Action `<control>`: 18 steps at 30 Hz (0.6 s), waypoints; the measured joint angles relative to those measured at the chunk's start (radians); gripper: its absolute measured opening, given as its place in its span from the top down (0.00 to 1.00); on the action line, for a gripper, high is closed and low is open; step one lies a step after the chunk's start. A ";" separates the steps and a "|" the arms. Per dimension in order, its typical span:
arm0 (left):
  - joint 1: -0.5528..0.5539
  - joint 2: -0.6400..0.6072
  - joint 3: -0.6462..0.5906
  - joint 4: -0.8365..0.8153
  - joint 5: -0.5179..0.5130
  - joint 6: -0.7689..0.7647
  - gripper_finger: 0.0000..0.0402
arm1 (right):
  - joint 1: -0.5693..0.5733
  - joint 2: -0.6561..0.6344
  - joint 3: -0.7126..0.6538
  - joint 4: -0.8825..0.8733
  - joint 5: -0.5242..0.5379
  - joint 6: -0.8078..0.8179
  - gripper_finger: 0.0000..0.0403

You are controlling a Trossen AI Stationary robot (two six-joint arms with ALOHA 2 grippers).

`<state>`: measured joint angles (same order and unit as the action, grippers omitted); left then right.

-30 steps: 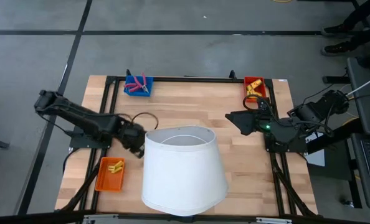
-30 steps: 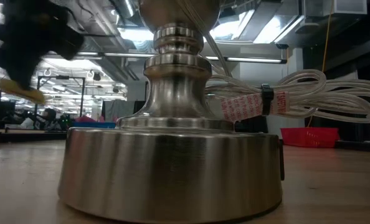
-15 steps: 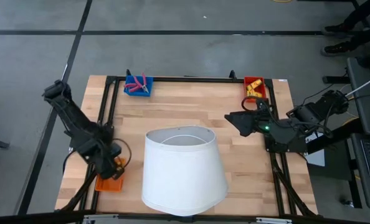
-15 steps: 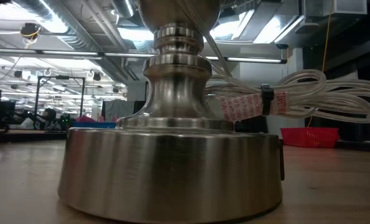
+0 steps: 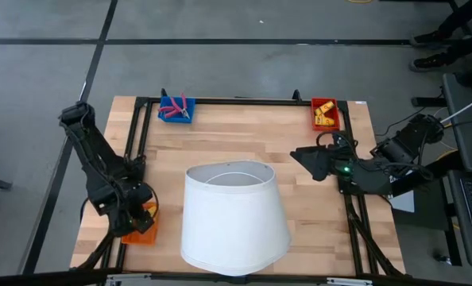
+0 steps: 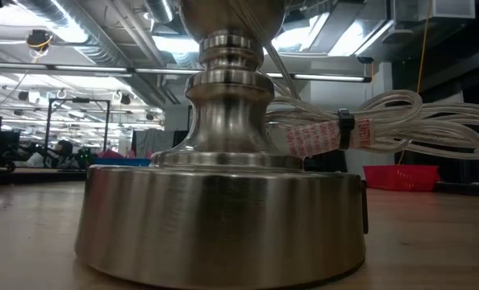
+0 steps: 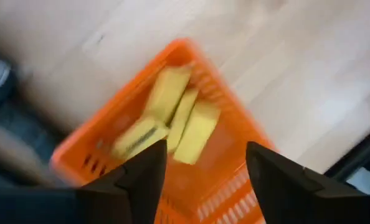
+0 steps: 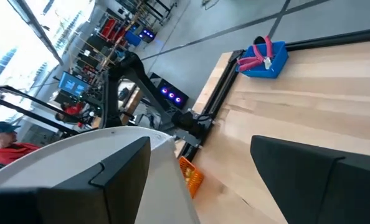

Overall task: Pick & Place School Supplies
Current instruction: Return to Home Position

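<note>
Several yellow school supplies (image 7: 172, 118) lie in the orange tray (image 7: 79, 155) at the table's near left (image 5: 139, 235). My left gripper (image 5: 137, 213) hangs right above that tray, open (image 7: 203, 155), its fingers apart over the pieces and touching none. Another set of yellow pieces lies in the red tray (image 5: 325, 113) at the far right. A pink-handled tool lies in the blue tray (image 5: 175, 109) at the far left. My right gripper (image 5: 299, 157) stands open (image 8: 200, 149) at the right, pointing toward the lampshade.
A large white lampshade (image 5: 234, 214) stands at the table's middle near edge on a metal lamp base (image 6: 219, 209), with a bundled white cord (image 6: 368, 125) behind it. A black frame runs along the table's edges. A person in red (image 8: 10, 149) shows beyond the table.
My left gripper has swung from beside the lampshade toward the table's near left corner, carrying a yellow piece, and now hangs over the orange tray. My right gripper has drawn a little away from the red tray, toward the near edge.
</note>
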<state>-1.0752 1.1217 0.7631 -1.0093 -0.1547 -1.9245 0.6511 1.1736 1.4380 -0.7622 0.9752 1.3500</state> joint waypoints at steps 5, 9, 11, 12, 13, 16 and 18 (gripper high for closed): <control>-0.047 0.000 0.000 0.302 -0.342 0.290 0.46 | 0.039 0.000 0.000 0.032 0.048 -0.030 0.30; -0.012 0.000 0.001 0.635 -0.581 0.678 0.50 | 0.082 0.000 0.000 0.095 0.109 -0.104 0.30; 0.070 0.000 0.002 0.732 -0.568 0.900 0.54 | 0.099 0.000 0.000 0.144 0.149 -0.163 0.30; 0.137 0.000 0.002 0.774 -0.527 1.008 0.56 | 0.106 0.000 0.000 0.171 0.166 -0.196 0.30; 0.214 0.001 0.002 0.821 -0.470 1.117 0.57 | 0.112 0.000 0.000 0.200 0.183 -0.229 0.30; 0.471 -0.014 0.002 0.954 -0.241 1.426 0.62 | 0.121 0.000 0.000 0.278 0.211 -0.321 0.30; 0.635 -0.056 0.002 0.979 -0.095 1.541 0.64 | 0.127 0.000 0.000 0.317 0.219 -0.368 0.30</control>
<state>-0.4406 1.0657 0.7647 -0.0298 -0.2494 -0.3838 0.7777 1.1736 1.4380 -0.4453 1.1942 0.9820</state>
